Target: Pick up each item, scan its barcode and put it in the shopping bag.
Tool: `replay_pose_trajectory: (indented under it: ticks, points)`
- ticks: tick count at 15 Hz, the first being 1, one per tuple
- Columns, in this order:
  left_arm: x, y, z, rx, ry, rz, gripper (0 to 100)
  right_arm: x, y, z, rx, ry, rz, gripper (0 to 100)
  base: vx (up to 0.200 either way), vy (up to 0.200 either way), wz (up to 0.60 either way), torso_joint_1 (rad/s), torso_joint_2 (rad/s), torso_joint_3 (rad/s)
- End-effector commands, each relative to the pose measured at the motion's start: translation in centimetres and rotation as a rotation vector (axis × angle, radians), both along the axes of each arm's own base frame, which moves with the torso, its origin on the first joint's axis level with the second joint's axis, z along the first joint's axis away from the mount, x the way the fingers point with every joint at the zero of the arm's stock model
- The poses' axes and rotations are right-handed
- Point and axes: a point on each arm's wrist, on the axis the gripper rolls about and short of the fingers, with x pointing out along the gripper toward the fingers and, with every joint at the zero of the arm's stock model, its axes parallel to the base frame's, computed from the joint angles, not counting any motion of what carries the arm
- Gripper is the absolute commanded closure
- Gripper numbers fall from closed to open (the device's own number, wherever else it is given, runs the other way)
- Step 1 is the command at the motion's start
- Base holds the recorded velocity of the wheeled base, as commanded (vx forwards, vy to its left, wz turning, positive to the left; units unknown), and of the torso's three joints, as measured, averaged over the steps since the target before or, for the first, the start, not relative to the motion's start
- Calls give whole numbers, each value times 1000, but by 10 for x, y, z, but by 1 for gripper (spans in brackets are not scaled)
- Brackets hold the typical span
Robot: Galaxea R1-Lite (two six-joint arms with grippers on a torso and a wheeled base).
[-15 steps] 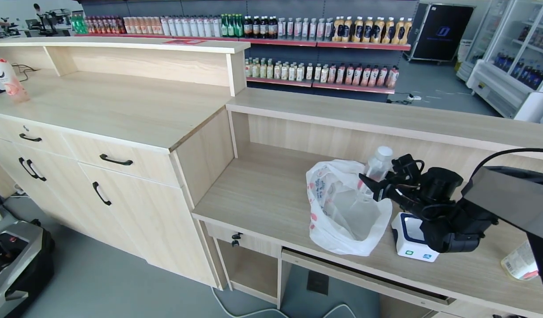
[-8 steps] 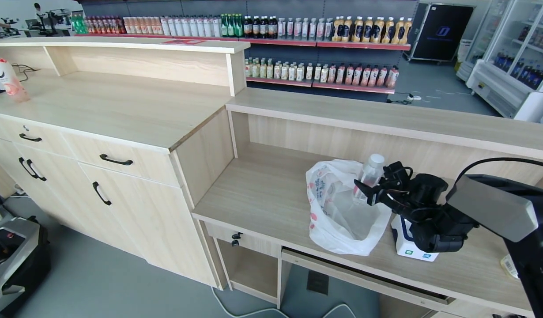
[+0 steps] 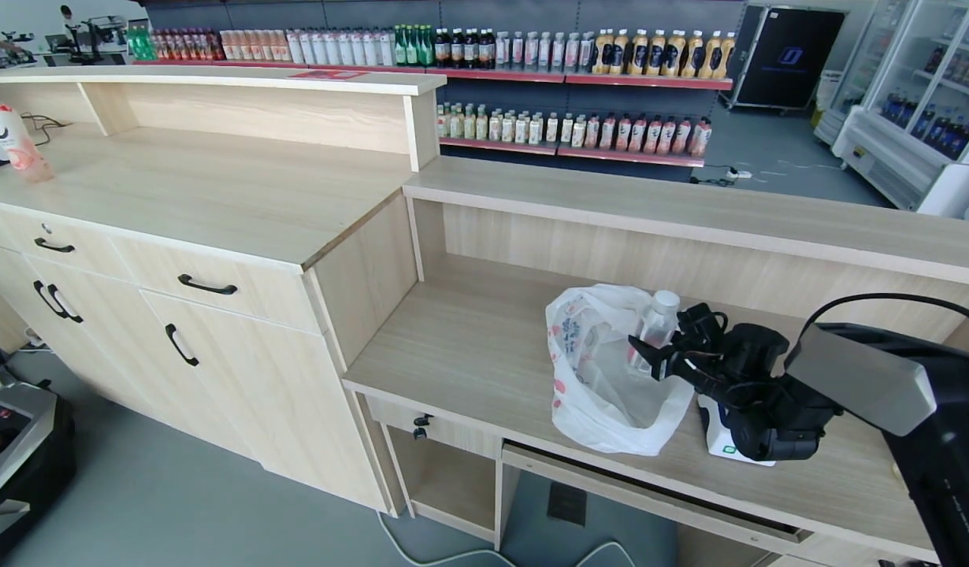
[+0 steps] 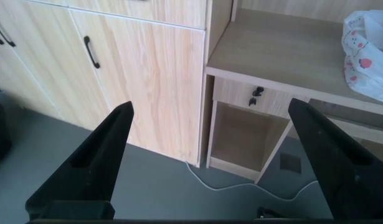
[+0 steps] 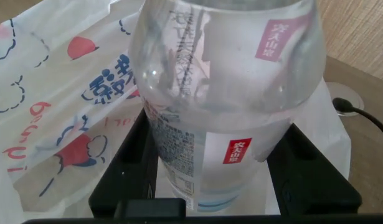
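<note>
Lowered since a second ago, the clear bottle (image 3: 658, 319) is held neck up in the mouth of the white shopping bag (image 3: 587, 394) on the bench (image 3: 469, 339), clamped in the right pincer (image 3: 652, 352). A white scanner (image 3: 717, 441) is seen just beside the bag. The left pincer (image 4: 211, 106) is held with fingers wide apart above the floor (image 4: 154, 186).

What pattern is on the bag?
The bag is white with a red and dark blue cartoon print. It shows best in the right wrist view.
</note>
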Motion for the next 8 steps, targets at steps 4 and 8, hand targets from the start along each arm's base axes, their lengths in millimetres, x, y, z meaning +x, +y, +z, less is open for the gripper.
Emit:
replay_pose_trajectory:
  ticks: [4,8]
  points:
    - [0,0,0,0,-1,0,0,0,0,-5,-4,10,-1,100,0,0,0,0,0,0]
    - [0,0,0,0,-1,0,0,-1,-2,-8,-7,19,-7,0,0,0,0,0,0,0]
